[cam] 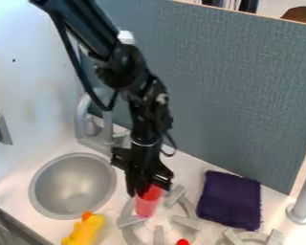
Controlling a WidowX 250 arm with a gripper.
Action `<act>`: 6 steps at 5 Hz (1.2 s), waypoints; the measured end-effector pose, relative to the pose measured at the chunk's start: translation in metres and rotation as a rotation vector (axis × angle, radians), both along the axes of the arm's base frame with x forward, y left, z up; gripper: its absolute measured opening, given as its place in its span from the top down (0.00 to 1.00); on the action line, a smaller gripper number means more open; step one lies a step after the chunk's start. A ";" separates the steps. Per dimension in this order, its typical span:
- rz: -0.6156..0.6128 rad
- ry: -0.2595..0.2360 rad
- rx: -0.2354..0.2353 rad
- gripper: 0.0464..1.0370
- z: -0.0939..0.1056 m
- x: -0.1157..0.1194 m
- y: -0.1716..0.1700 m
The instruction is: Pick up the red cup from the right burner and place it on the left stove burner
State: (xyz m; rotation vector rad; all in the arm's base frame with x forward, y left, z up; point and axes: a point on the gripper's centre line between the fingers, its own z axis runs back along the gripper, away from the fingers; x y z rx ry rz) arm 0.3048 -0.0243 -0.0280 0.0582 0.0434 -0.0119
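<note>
Tool at red cup, yellow toy nearby.

I see low room right of the burner, over the purple cloth, until the grey post. Left, I could cross above the sink, between faucet and yellow duck. The red cup is in my gripper over the burner; the panel walls off behind.

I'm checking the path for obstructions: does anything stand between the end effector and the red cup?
Nothing visible does. The end effector is right at the top of the red cup, on the stove burner. The yellow toy and the purple cloth lie off to either side.
</note>
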 end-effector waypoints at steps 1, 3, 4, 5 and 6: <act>-0.005 0.017 0.000 0.95 -0.009 0.004 0.009; -0.005 0.011 -0.042 0.95 -0.017 0.014 0.001; 0.002 0.013 -0.068 0.95 -0.021 0.018 -0.004; 0.034 0.018 -0.082 0.95 -0.026 0.020 -0.006; 0.050 0.020 -0.087 0.95 -0.032 0.023 -0.009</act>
